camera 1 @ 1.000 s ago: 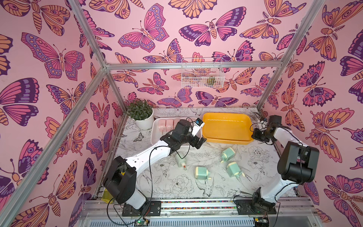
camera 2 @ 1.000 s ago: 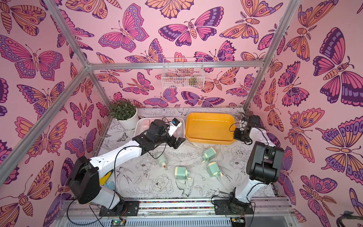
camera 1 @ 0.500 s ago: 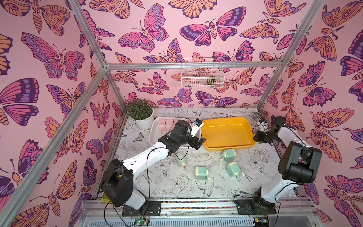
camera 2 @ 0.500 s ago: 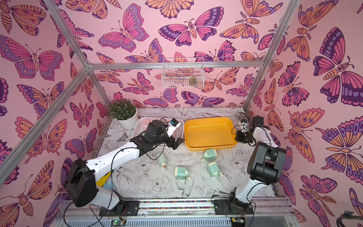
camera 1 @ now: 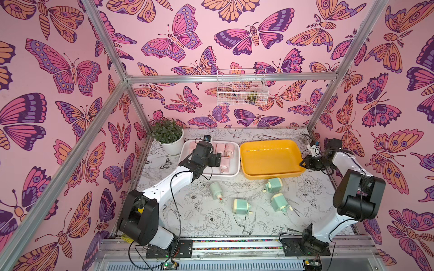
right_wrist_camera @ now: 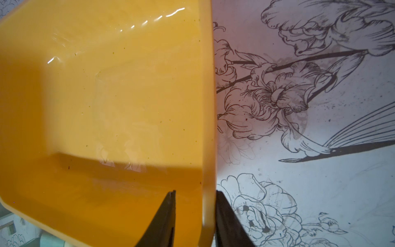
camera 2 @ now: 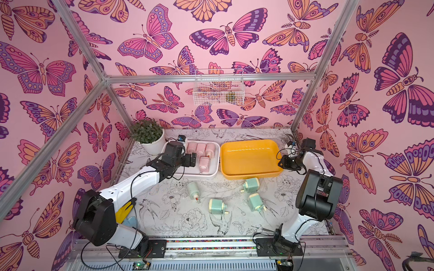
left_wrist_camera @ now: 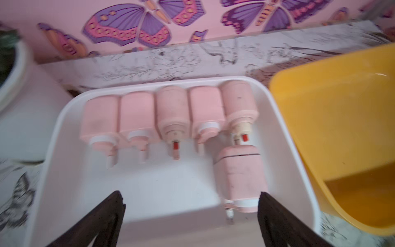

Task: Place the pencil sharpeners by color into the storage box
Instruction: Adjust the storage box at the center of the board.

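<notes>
Pencil sharpeners [camera 1: 242, 206]: four green lie on the table [camera 1: 211, 223] by the yellow tray [camera 1: 270, 175], six pink fill the white tray [left_wrist_camera: 171, 80]. My left gripper [left_wrist_camera: 189, 193] hangs spread above those. My right gripper [right_wrist_camera: 196, 191] straddles the yellow rim, slightly parted. Leaving low, I could snag it and shove the tray onto the nearest green; open table lies nearer me.

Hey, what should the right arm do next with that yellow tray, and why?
Probably back the right gripper off the rim of the yellow tray: its jaws straddle the wall with a visible gap, so nothing is clamped. The tray is empty, and four green sharpeners lie on the table nearby.
</notes>
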You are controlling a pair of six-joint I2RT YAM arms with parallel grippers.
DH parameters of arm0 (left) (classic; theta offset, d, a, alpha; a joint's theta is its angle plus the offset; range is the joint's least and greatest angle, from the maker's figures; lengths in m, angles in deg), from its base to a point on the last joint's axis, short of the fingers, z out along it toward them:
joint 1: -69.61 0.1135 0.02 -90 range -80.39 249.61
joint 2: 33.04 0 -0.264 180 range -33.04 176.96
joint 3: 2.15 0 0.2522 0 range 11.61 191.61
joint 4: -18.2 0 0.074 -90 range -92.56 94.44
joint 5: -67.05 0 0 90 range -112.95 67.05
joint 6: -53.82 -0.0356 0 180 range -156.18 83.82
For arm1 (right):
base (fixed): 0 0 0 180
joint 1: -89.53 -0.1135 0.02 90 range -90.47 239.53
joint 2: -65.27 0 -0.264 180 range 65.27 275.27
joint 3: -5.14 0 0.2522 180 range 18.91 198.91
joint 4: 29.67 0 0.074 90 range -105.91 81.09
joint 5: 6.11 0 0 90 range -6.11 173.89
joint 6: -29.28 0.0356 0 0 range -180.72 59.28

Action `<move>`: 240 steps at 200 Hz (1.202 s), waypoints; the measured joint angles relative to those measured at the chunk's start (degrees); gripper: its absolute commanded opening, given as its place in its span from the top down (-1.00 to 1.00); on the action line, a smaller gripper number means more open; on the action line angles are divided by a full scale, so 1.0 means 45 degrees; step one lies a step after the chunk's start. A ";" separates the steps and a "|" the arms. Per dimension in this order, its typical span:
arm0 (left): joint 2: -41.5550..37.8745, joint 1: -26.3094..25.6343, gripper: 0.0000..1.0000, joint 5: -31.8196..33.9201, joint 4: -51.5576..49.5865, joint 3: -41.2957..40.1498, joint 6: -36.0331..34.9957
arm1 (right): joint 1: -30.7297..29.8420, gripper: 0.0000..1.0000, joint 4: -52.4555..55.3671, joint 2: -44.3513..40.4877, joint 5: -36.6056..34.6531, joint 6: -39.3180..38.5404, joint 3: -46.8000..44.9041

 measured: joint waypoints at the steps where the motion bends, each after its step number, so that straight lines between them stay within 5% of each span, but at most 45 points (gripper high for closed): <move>1: -0.0005 0.0019 -1.00 0.0044 -0.0019 -0.0010 0.0039 | 0.0000 0.12 -0.0029 -0.0034 -0.0005 0.0010 -0.0024; 58: -0.0087 0.2176 -1.00 0.1977 -0.1418 -0.0738 0.2783 | -0.0471 -0.46 -0.1413 -0.2851 -0.1171 0.1695 -0.0971; 69: 0.0024 0.2574 -1.00 0.1977 -0.1564 -0.0801 0.2953 | -0.0656 -0.75 -0.2001 -0.3546 -0.1632 0.2229 -0.1311; 73: 0.0107 0.2691 -1.00 0.1972 -0.1579 -0.0801 0.2982 | -0.0709 -0.99 -0.2220 -0.3832 -0.1773 0.2574 -0.1481; 114: 0.0942 0.3274 -1.00 0.1481 -0.1316 -0.0835 0.2730 | -0.0801 -0.98 -0.4702 -0.6450 -0.2497 0.4896 -0.4002; 180: 0.1773 0.4046 -0.98 -0.0131 -0.0486 -0.1064 0.2006 | -0.1326 -0.98 -0.4959 -0.8228 -0.2336 0.6076 -0.4765; 240: 0.1574 0.4216 -0.11 -0.0345 -0.0631 -0.1690 0.2676 | -0.1326 -0.98 -0.4998 -0.8636 -0.2098 0.6387 -0.5231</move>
